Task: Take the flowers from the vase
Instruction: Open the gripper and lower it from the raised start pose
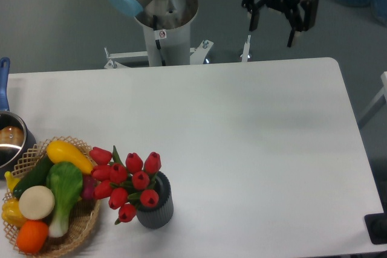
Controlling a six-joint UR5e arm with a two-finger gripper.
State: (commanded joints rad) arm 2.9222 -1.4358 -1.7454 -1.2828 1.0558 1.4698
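We saw a wicker basket (pixel 81 234) of toy vegetables at the white table's (pixel 242 137) front left, and a blue-handled steel pot (pixel 9 140) behind it.

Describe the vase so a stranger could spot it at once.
Start at the table's near left corner, where a wicker basket of toy vegetables sits. Just right of the basket stands the vase. It is a short, dark grey, ribbed cylinder, the only thing holding the flowers, red tulips.
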